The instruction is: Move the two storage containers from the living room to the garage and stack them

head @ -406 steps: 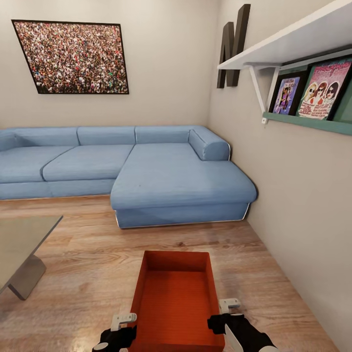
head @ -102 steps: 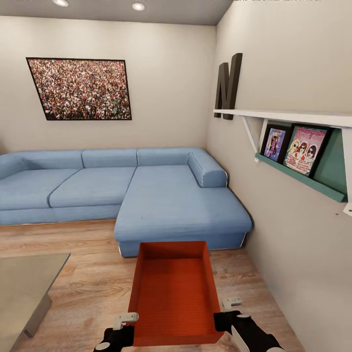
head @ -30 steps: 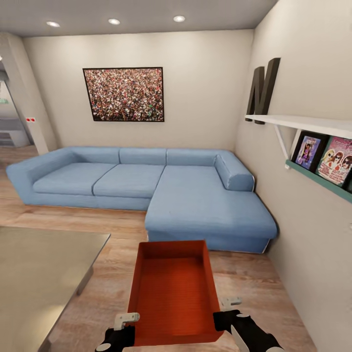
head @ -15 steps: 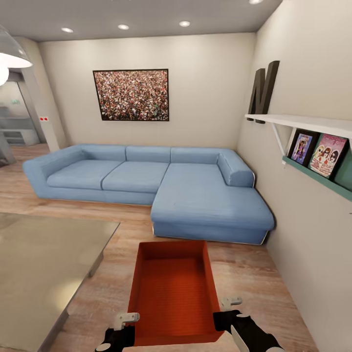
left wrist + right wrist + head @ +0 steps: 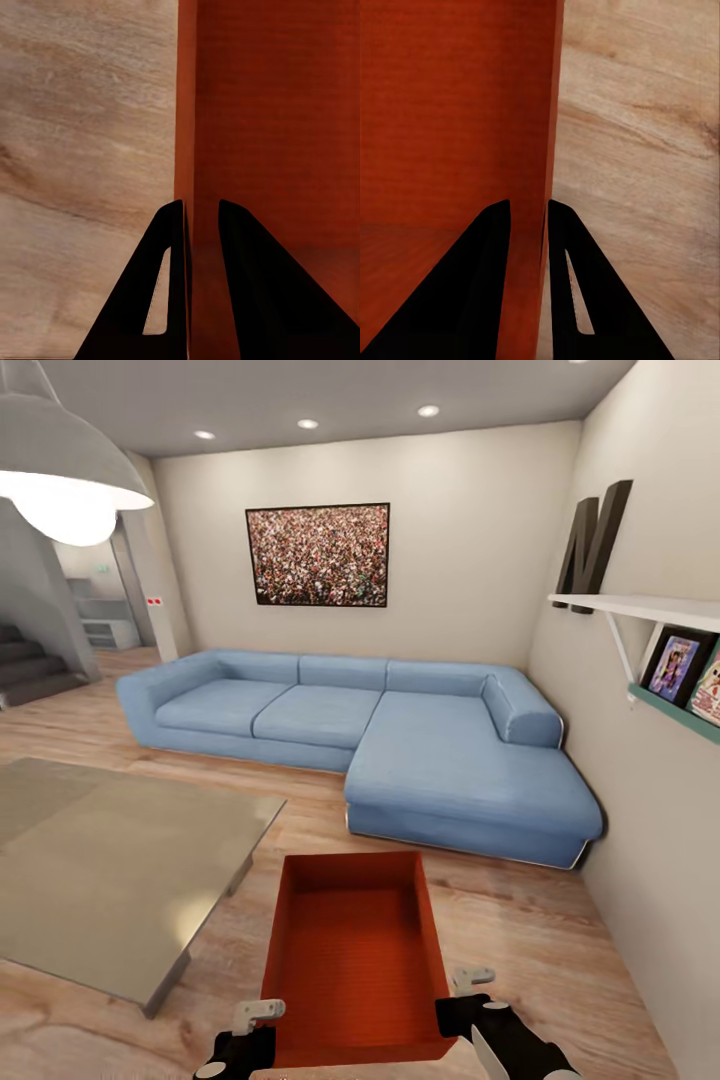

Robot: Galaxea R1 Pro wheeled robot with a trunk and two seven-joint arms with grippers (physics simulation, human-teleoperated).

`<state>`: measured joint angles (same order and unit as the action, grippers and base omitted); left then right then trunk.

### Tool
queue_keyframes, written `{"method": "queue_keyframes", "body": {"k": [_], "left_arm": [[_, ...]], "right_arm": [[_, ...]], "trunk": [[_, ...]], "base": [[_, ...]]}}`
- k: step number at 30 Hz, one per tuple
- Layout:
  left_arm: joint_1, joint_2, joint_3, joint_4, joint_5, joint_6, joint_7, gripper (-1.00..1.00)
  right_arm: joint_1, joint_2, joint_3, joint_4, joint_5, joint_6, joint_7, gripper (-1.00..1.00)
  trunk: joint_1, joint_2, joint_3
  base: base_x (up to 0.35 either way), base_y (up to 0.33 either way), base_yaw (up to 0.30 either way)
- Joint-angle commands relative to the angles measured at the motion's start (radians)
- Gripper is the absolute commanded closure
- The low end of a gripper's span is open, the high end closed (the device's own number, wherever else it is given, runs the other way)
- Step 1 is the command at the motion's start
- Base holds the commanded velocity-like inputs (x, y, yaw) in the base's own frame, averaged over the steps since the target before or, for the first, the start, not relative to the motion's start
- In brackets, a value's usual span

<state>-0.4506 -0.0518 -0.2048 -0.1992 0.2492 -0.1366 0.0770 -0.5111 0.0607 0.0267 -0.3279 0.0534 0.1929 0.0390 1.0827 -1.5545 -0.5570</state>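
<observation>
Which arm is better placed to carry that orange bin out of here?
Neither alone; it takes both. The left gripper pinches the bin's left wall and the right gripper pinches its right wall, one finger inside and one outside each. The bin hangs level between them above the wood floor.

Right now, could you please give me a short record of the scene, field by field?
room: living room, wood-plank floor
carried item: storage container, orange-red, nothing inside it
left gripper: shut on the container's side wall
right gripper: shut on the opposite side wall
ahead: blue sectional sofa, framed picture above it
left of robot: grey low table
right wall: shelf with framed covers
</observation>
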Motion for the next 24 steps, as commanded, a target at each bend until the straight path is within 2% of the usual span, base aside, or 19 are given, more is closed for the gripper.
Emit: {"method": "queue_keyframes", "body": {"k": [1, 10, 18, 24], "left_arm": [[0.000, 0.007, 0.004, -0.002, -0.001, -0.015, 0.018, 1.00], [0.000, 0.006, 0.004, -0.002, -0.001, -0.015, 0.018, 1.00], [0.000, 0.007, 0.004, -0.002, -0.001, -0.015, 0.018, 1.00], [0.000, 0.007, 0.004, -0.002, -0.001, -0.015, 0.018, 1.00]], "right_arm": [[-0.001, -0.001, -0.031, 0.000, 0.025, 0.007, -0.001, 1.00], [-0.001, -0.001, -0.030, 0.000, 0.025, 0.007, -0.002, 1.00], [0.000, -0.001, -0.030, 0.000, 0.025, 0.007, -0.002, 1.00], [0.000, -0.001, -0.030, 0.000, 0.025, 0.007, -0.002, 1.00]], "trunk": [[0.000, 0.000, -0.001], [0.000, 0.000, -0.001], [0.000, 0.000, -0.001], [0.000, 0.000, -0.001]], "base": [[-0.058, 0.000, 0.259], [-0.242, 0.000, 0.222], [-0.291, 0.000, 0.031], [-0.103, 0.000, 0.003]]}}
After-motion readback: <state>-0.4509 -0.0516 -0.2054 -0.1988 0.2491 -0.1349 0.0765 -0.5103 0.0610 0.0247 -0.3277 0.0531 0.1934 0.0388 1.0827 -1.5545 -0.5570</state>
